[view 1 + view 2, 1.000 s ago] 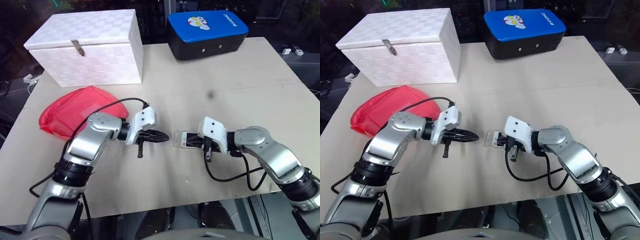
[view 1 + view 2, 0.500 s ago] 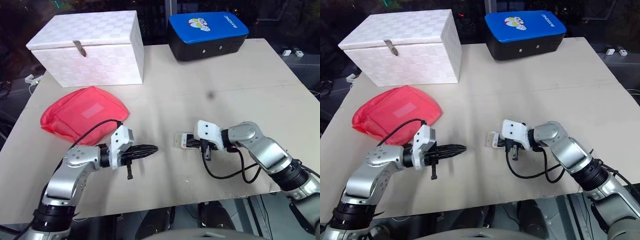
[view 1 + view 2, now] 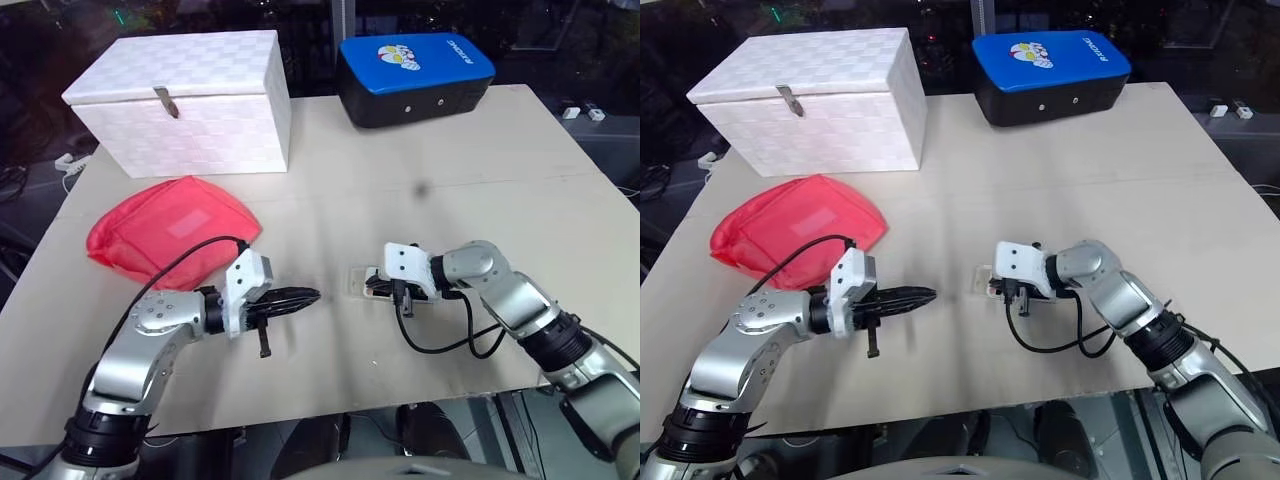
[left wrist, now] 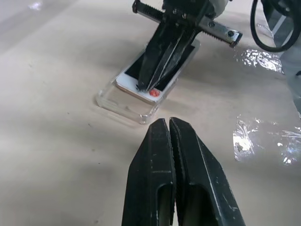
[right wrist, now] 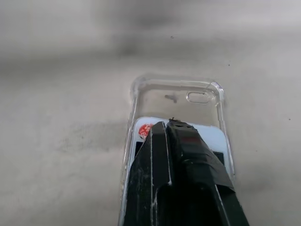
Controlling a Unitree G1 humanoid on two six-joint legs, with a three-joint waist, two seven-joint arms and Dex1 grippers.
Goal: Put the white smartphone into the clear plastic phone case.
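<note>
The white smartphone lies face up, partly inside the clear plastic phone case, flat on the table just right of centre. The case's end with the camera cut-out sticks out bare beyond the phone's edge. My right gripper is shut, and its tips rest on the phone's white end beside a small red dot. From the left, my left gripper points at the case, shut and holding nothing. It hovers a short way off, apart from the case.
A white woven box stands at the back left, and a black case with a blue lid at the back centre. A red pouch lies behind my left arm. Cables loop from both wrists onto the table.
My left gripper has drawn back a little from the case. My right forearm has sunk toward the table, its tips coming down onto the phone.
</note>
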